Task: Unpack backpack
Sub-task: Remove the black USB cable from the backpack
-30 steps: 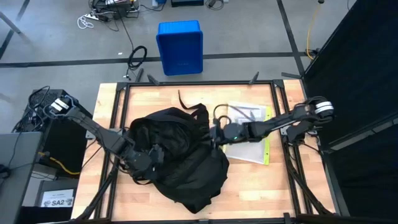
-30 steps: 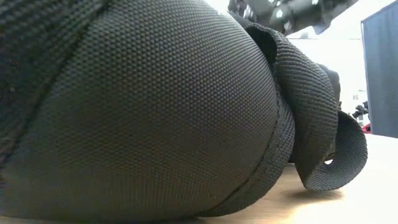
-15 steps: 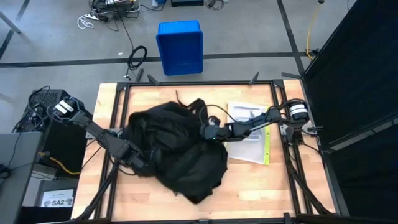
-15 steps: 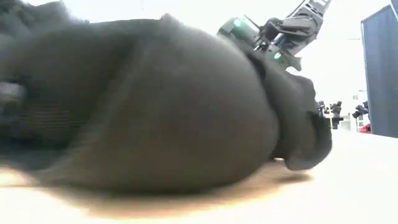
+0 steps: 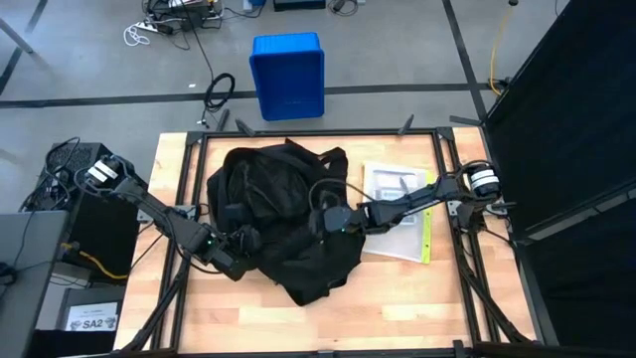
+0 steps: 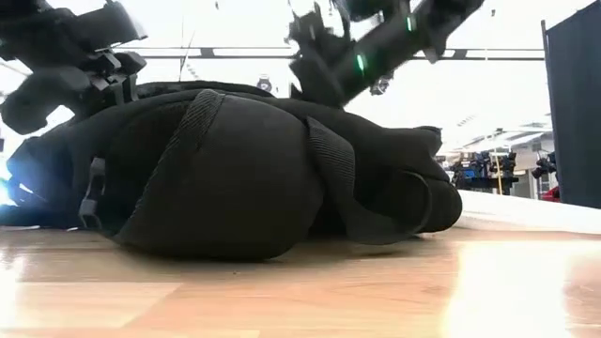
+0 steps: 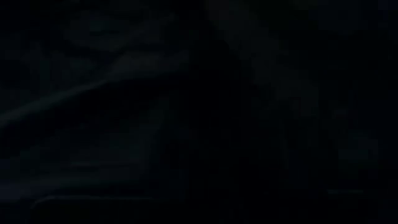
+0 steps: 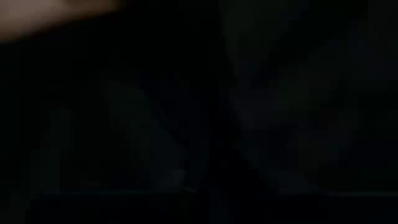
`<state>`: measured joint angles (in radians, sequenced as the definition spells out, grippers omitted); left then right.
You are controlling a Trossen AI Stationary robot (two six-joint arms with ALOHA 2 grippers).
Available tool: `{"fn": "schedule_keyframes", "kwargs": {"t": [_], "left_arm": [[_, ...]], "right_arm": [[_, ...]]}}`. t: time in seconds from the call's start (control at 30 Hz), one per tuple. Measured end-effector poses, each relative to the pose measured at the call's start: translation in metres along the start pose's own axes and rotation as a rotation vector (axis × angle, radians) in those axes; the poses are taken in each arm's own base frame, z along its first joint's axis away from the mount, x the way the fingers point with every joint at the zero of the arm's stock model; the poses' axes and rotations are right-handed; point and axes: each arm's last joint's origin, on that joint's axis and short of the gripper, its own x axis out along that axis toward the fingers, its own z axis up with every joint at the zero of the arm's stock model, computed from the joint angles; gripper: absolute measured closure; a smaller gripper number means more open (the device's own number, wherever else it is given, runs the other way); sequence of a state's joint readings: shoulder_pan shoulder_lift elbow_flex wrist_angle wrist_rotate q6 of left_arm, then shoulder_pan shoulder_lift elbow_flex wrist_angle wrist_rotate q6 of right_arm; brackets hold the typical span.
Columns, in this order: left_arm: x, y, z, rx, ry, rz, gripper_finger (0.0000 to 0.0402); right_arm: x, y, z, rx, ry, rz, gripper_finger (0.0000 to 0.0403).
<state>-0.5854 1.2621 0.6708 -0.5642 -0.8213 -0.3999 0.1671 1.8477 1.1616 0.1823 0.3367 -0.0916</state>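
High view: your backpack (image 5: 283, 224), black crumpled fabric, lies mid wooden surface (image 5: 407, 293). Left end effector (image 5: 231, 253) pressed into its left edge, right end effector (image 5: 331, 220) at its right side; grip on either, cannot tell. White paper sheets (image 5: 396, 209) beside, print unreadable. Blue ribbed plastic bin (image 5: 287, 75) on floor.
Low view: woven straps, rounded bulk.
Wrist views: dark only.
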Motion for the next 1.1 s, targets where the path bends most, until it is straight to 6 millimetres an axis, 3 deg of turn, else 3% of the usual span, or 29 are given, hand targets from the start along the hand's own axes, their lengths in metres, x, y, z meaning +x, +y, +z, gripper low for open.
{"fn": "schedule_keyframes", "kwargs": {"t": [0.17, 0.23, 0.33, 0.67, 0.9, 1.1], "left_arm": [[-0.002, -0.005, 0.006, -0.033, -0.035, -0.076, 0.0352], [-0.003, -0.007, 0.006, -0.02, -0.039, -0.09, 0.0352], [-0.003, -0.007, 0.003, 0.004, -0.018, -0.09, 0.0352], [-0.005, -0.002, -0.012, 0.0, 0.115, -0.079, 0.0352], [-0.007, -0.004, -0.015, -0.011, 0.13, -0.104, 0.0352], [-0.007, -0.005, -0.014, -0.012, 0.126, -0.108, 0.0352]], "right_arm": [[-0.014, 0.013, 0.054, -0.093, -0.112, 0.005, 0.0329], [-0.014, 0.016, 0.068, -0.122, -0.11, -0.012, 0.0319], [0.0, 0.018, 0.071, -0.167, -0.035, -0.025, 0.0302], [0.075, 0.016, 0.038, -0.179, 0.273, 0.171, 0.0265], [0.098, 0.014, 0.017, -0.155, 0.328, 0.254, 0.0264], [0.112, 0.009, -0.003, -0.102, 0.401, 0.209, 0.026]]}}
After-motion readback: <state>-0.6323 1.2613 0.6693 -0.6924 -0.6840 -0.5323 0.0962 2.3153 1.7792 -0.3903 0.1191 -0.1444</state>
